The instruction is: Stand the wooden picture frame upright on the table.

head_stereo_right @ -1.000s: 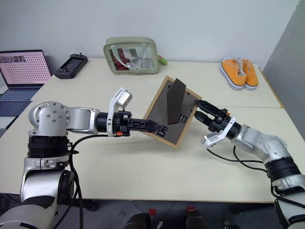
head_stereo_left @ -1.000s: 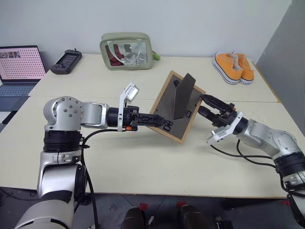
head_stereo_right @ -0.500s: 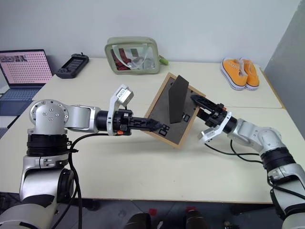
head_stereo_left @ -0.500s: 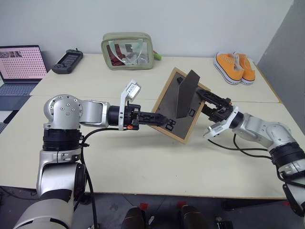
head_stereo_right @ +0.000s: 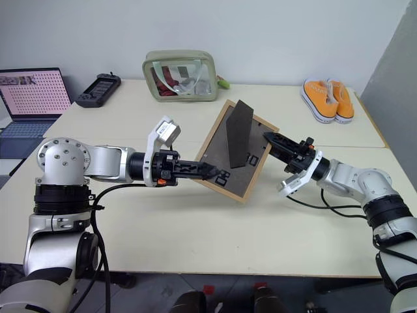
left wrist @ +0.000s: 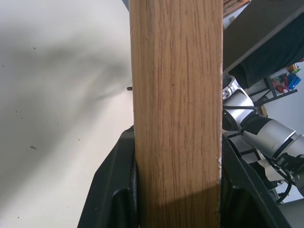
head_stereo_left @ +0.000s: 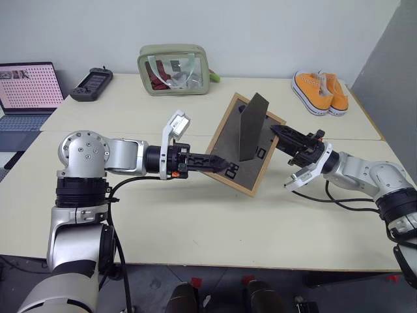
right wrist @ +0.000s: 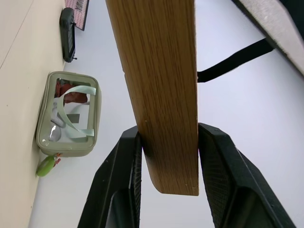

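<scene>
The wooden picture frame (head_stereo_left: 229, 151) hangs tilted above the table (head_stereo_left: 195, 222), its dark grey back panel towards me and its fold-out stand (head_stereo_left: 251, 127) sticking out. My left gripper (head_stereo_left: 225, 169) is shut on the frame's lower left edge; in the left wrist view the light wood (left wrist: 175, 118) fills the gap between the black fingers (left wrist: 116, 190). My right gripper (head_stereo_left: 277, 134) holds the frame's right edge, and in the right wrist view both fingers (right wrist: 118, 175) press against the wooden rim (right wrist: 156, 71). The picture side is hidden.
At the back of the table stand a green see-through pouch (head_stereo_left: 172, 68), a pair of orange shoes (head_stereo_left: 319, 91), a black controller (head_stereo_left: 91, 81) and an open laptop (head_stereo_left: 26, 91). A black cable (head_stereo_left: 339, 202) trails on the table under my right arm.
My right gripper, open around the frame's right edge a second ago, has closed on it. The left gripper has kept its hold and place.
</scene>
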